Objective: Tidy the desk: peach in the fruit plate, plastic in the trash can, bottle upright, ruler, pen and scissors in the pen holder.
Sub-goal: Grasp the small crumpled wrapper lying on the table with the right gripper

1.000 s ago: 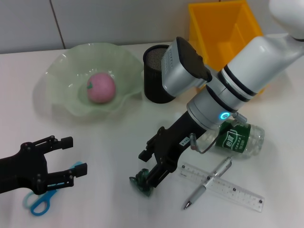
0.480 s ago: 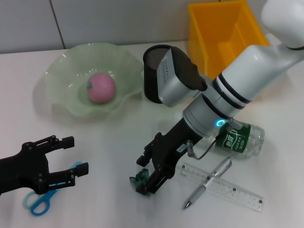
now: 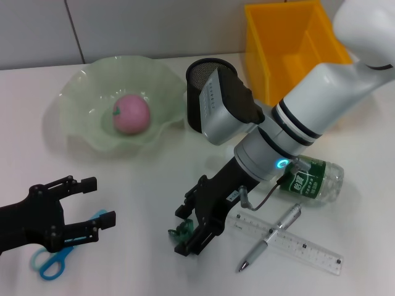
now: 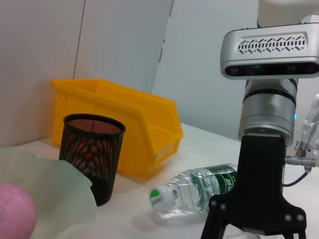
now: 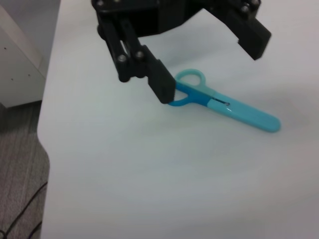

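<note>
A: Where is the right gripper (image 3: 188,228)?

B: Low over the near middle of the white desk (image 3: 154,179), on the black end of the silver and white arm that reaches in from the far right. Its dark fingers are open around a small crumpled piece of green plastic (image 3: 181,232), which sits at the desk surface.

A: And the left gripper (image 3: 97,202)?

B: At the near left, its black fingers spread wide apart with nothing between them. It hangs just above the light blue scissors with ring handles (image 3: 50,259), which lie flat on the desk partly under it. The right wrist view shows the same: open black fingers (image 5: 162,84) above the scissors (image 5: 224,106).

A: The peach?

B: The pink round peach (image 3: 131,113) sits inside the pale green wavy-edged glass fruit plate (image 3: 80,92) at the far left.

A: What about the bottle?

B: The clear plastic bottle with a green label (image 3: 311,179) lies on its side to the right, just behind the right arm. In the left wrist view its white cap (image 4: 158,198) points toward the black mesh pen holder (image 4: 92,149).

A: The pen holder and the bin?

B: The pen holder (image 3: 200,92) stands upright at the far middle, just right of the fruit plate. The yellow plastic bin (image 3: 290,43) is at the far right.

A: Ruler and pen?

B: The clear flat ruler (image 3: 308,246) lies near right on the desk, with the silver pen (image 3: 271,237) lying across it, tip toward the near edge.
</note>
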Action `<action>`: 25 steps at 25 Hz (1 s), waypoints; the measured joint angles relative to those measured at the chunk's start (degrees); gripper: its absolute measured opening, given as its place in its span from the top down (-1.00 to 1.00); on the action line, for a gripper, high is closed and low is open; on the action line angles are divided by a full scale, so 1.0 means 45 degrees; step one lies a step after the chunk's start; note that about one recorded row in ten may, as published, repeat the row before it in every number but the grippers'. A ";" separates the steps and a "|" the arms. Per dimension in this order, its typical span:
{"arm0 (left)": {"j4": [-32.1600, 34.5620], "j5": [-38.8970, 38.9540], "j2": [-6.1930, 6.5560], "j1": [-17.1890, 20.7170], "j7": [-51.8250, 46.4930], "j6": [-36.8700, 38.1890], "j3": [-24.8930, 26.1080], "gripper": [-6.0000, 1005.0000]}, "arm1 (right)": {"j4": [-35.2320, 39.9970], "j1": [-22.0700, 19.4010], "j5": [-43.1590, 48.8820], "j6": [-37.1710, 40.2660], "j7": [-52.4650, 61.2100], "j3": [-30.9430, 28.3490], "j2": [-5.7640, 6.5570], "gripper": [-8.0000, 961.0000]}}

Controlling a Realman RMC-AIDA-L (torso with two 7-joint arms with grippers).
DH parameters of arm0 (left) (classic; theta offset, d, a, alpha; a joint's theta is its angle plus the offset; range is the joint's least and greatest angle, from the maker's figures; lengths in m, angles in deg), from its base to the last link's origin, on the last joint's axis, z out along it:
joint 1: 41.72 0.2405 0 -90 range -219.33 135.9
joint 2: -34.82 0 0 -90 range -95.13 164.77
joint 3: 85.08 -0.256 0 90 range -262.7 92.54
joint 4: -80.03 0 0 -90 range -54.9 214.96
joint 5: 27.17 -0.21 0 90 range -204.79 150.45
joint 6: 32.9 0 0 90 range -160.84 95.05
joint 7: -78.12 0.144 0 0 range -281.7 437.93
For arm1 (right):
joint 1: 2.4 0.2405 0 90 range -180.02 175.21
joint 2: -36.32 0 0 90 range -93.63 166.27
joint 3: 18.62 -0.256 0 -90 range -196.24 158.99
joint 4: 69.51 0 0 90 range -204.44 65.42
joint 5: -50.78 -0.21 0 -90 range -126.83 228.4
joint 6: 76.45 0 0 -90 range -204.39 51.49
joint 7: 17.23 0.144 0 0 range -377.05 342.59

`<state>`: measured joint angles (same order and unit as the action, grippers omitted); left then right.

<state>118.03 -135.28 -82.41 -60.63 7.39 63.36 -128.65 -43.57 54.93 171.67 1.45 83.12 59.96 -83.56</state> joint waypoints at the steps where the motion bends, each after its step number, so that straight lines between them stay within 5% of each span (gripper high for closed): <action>1: -0.0008 0.0000 -0.0006 0.0003 0.0010 -0.0030 -0.0001 -0.69 | -0.0047 0.0004 -0.0148 -0.0042 -0.0041 0.0099 0.0000 -0.62; 25: -0.0008 0.0001 -0.0002 0.0135 0.0057 -0.0062 -0.0003 -0.69 | -0.0015 0.0015 -0.0633 -0.0262 0.0148 0.0758 0.0051 -0.62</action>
<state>117.99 -135.27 -82.42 -60.02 7.65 63.08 -128.67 -43.64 54.99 168.82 0.27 83.79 63.37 -83.34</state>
